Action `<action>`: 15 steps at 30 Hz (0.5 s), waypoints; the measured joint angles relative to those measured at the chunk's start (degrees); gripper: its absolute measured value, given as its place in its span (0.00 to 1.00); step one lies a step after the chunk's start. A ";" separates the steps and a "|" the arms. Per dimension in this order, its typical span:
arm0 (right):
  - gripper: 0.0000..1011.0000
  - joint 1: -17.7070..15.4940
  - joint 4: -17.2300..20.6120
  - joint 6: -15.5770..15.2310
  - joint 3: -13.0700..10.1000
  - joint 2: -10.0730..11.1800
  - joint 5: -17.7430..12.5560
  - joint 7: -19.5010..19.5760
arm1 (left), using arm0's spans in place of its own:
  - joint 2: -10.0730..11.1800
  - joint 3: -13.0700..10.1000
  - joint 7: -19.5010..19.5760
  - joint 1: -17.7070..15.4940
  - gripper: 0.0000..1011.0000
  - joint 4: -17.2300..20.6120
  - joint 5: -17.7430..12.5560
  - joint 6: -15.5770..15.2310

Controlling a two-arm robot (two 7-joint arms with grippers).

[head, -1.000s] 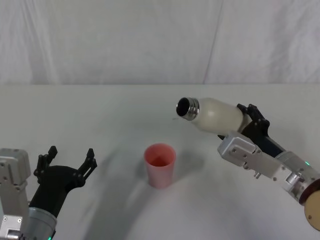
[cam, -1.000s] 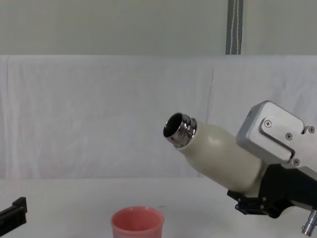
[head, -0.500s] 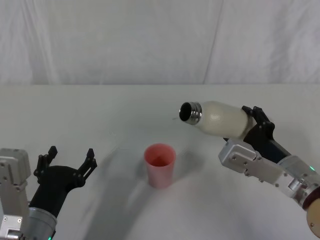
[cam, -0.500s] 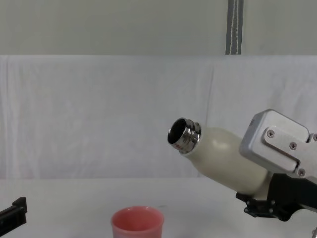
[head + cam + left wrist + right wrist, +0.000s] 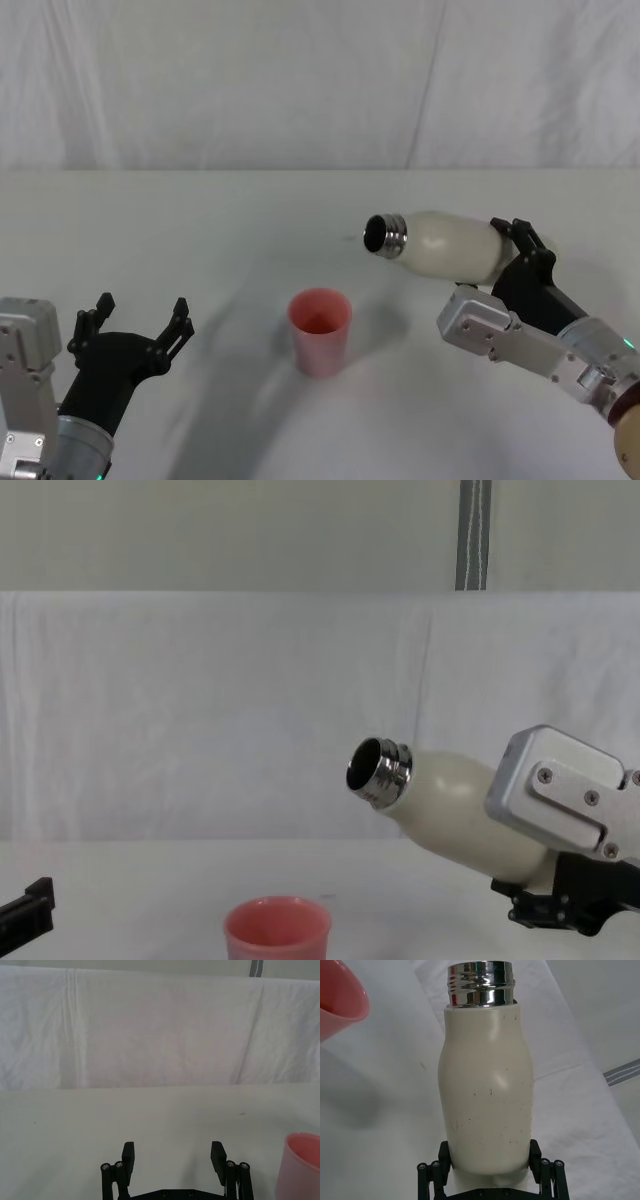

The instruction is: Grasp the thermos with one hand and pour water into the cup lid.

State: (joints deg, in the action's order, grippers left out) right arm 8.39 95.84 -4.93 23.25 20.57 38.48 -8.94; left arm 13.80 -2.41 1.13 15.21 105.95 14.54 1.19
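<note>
Above the worktop (image 5: 200,230), our right pincer (image 5: 510,262) clamps the tilted thermos (image 5: 445,243), mouth toward the cup lid (image 5: 320,331); our left pincer (image 5: 135,325) waits wide apart.

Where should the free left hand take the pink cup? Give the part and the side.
Grip the cup around its side wall, below the rim. Bring the left hand in level from the robot's left. The cup stands upright with its mouth open, and the bottle hangs tilted at its upper right.

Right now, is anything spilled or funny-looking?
Nothing is spilled. The thermos is tipped almost sideways in the right tool, open neck aimed toward the cup lid, which stands upright. The left tool waits open.
</note>
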 joint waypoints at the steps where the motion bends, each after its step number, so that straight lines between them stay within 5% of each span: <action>1: 0.94 -0.02 0.02 -0.06 0.00 0.00 0.14 0.00 | 0.00 0.00 0.00 0.00 0.99 0.00 0.00 0.00; 15: 0.94 0.59 -0.11 -0.88 0.74 0.28 3.50 0.16 | 0.00 0.00 0.00 0.00 0.99 0.00 0.00 0.00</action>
State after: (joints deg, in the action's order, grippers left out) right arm 8.98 95.73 -5.81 23.99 20.85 41.98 -8.78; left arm 13.81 -2.41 1.14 15.21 105.95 14.54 1.19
